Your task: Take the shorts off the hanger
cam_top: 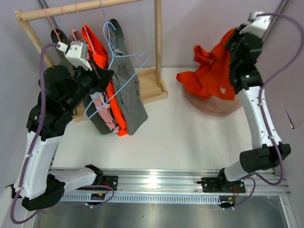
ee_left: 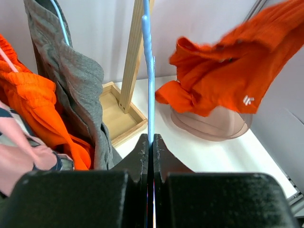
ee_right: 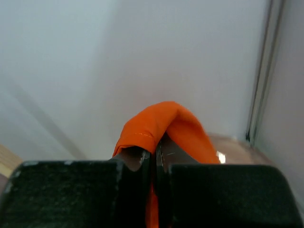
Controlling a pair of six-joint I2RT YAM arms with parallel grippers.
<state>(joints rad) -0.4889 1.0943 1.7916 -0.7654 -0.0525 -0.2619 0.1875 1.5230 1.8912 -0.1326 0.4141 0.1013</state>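
Note:
My left gripper [cam_top: 105,76] is shut on the thin blue wire hanger [cam_top: 124,84], which is empty and off the wooden rack [cam_top: 85,6]. In the left wrist view the hanger [ee_left: 150,85] runs up from between my closed jaws [ee_left: 152,138]. Grey shorts [cam_top: 129,102], orange shorts [cam_top: 97,53], pink patterned shorts [cam_top: 102,107] and dark olive shorts [cam_top: 97,122] hang on the rack. My right gripper [cam_top: 233,40] is shut on the second orange shorts [cam_top: 213,71] and holds them above a pinkish basin [cam_top: 216,108]. The right wrist view shows orange fabric [ee_right: 164,126] pinched between my jaws [ee_right: 153,152].
The rack's wooden base tray [cam_top: 154,88] and upright post [cam_top: 157,33] stand just right of the hanging clothes. The basin [ee_left: 213,128] sits at the back right by the wall. A metal rail [cam_top: 156,183] runs along the near table edge.

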